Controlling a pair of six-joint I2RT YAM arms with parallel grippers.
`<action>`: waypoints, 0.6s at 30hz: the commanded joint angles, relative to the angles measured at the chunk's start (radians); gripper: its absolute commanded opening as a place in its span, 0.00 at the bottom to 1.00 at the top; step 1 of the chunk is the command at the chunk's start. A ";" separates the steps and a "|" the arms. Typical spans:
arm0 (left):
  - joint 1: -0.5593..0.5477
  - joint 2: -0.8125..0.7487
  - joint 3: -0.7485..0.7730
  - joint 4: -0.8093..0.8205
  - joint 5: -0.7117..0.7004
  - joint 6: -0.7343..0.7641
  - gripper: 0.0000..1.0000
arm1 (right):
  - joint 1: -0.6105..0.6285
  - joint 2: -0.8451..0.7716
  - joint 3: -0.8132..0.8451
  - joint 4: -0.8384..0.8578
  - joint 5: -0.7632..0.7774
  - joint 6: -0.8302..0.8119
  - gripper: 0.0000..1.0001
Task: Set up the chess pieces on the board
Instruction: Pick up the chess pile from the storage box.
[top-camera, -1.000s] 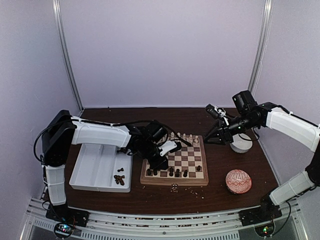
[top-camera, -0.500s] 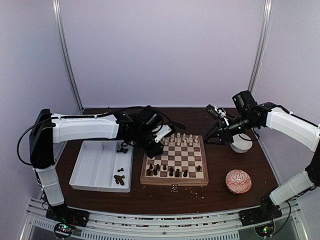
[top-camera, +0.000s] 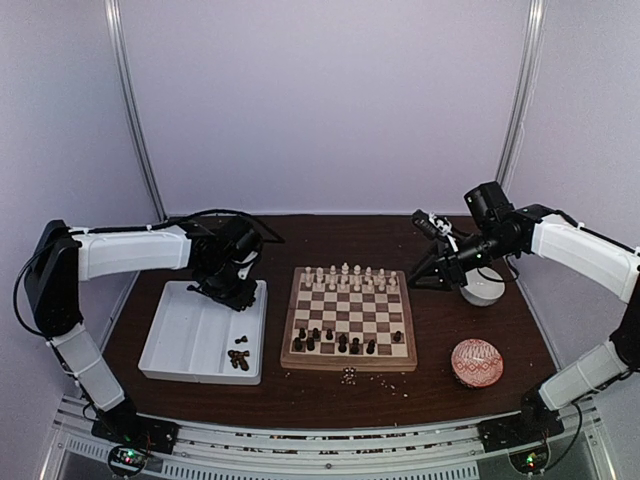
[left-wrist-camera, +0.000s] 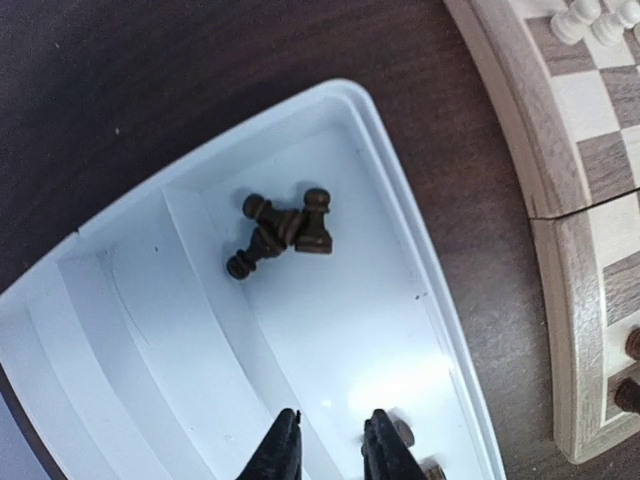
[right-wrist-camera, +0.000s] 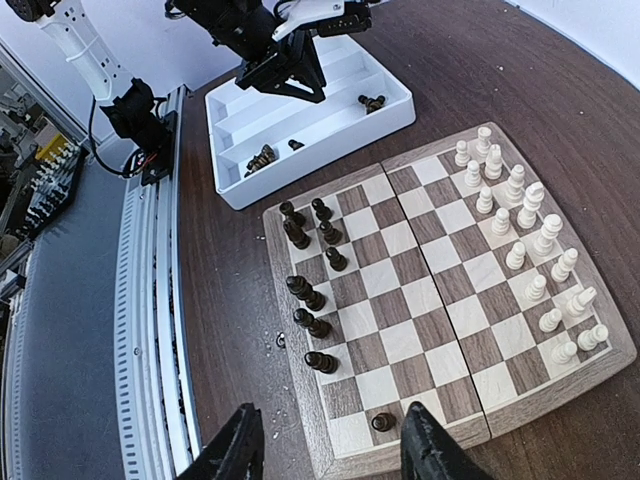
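Observation:
The board lies mid-table. Cream chess pieces fill its far rows, and dark pieces stand along the near rows. In the right wrist view the board has cream pieces on the right and dark ones on the left. My left gripper hangs over the far right end of the white tray. In the left wrist view it is open with nothing between its jaws. Loose dark pieces lie ahead of it, and another lies beside the right finger. My right gripper hovers open off the board's far right corner.
More dark pieces lie at the tray's near right end. A white bowl and a red patterned bowl sit right of the board. Pale crumbs dot the table in front of the board.
The left arm has swung left from over the board's near left corner to above the tray, and its jaws stand slightly wider apart. The right arm has not moved.

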 joint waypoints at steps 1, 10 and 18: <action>0.023 -0.006 -0.023 -0.012 0.134 0.004 0.23 | -0.007 0.011 0.006 -0.026 -0.024 -0.021 0.47; 0.017 -0.041 -0.117 -0.037 0.236 0.265 0.26 | -0.009 0.029 0.017 -0.042 -0.041 -0.034 0.47; -0.005 0.016 -0.146 0.009 0.235 0.373 0.26 | -0.009 0.026 0.014 -0.048 -0.041 -0.038 0.48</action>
